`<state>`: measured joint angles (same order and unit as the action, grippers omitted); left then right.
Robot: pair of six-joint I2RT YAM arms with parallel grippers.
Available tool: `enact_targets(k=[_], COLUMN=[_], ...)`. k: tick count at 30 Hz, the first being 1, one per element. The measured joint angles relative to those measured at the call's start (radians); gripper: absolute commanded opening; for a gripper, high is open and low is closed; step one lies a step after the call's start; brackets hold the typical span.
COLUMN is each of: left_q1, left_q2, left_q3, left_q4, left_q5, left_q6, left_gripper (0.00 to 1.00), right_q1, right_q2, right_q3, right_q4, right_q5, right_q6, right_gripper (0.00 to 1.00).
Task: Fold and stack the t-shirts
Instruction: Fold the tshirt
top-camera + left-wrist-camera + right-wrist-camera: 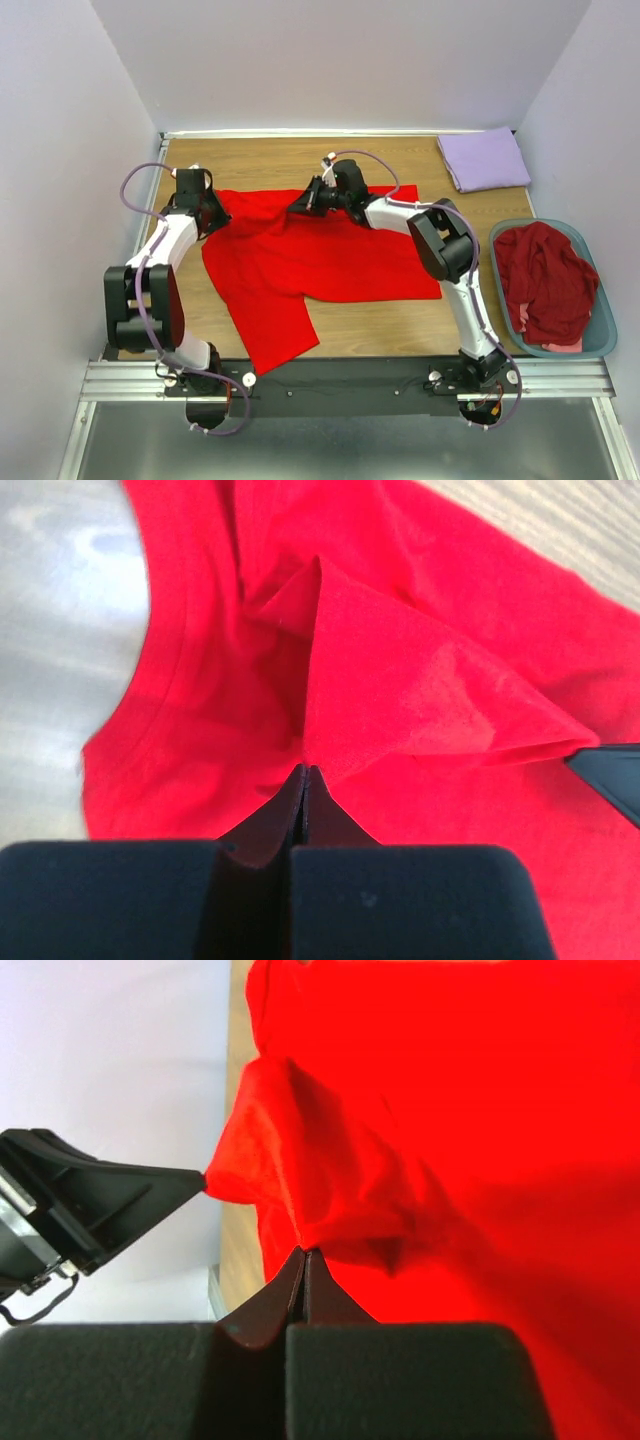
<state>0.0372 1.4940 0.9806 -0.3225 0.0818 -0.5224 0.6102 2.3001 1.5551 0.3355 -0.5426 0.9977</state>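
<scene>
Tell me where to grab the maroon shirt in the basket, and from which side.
Pinch a raised crumpled fold near the top of the maroon shirt, coming straight down from above. It lies heaped inside the basket, whose walls would likely block a sideways approach, and the bunched cloth gives the fingers a ridge to close on.

The top view looked down from above and behind the arm bases across the whole surface [400, 330]. The wrist views sat close behind the left claw [305, 772] and right claw [303, 1255], sharing one red t-shirt [420, 700] fold, each catching the other's tip at its edge.
</scene>
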Motion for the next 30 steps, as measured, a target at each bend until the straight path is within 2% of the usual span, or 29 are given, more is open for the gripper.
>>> enact_targets(k=[2,6,7,10,17,30], left_q1=[0.000,0.000,0.000,0.000,-0.005,-0.007], left_q2=[0.042,0.143,0.172,0.243,0.281,0.283], left_q3=[0.021,0.084,0.102,0.139,0.143,0.143], left_q4=[0.024,0.069,0.084,0.108,0.135,0.142], left_q5=[0.004,0.009,0.011,0.022,0.034,0.035], left_q6=[0.001,0.003,0.006,0.015,0.026,0.029], left_gripper=[0.01,0.01,0.01,0.01,0.01,0.01], right_q1=[-0.004,-0.004,-0.004,-0.003,0.000,0.095], right_q2=[0.016,0.045,0.050,0.053,0.023,0.021], right_q3=[0.032,0.056,0.056,0.046,-0.039,-0.024], right_q4=[-0.014,-0.051,-0.061,-0.084,-0.101,-0.100], right_q5=[0.003,0.018,0.023,0.039,0.071,0.175], right_q6=[-0.014,-0.050,-0.058,-0.087,-0.117,-0.100], right_gripper=[0.04,0.20,0.27,0.33,0.36,0.39])
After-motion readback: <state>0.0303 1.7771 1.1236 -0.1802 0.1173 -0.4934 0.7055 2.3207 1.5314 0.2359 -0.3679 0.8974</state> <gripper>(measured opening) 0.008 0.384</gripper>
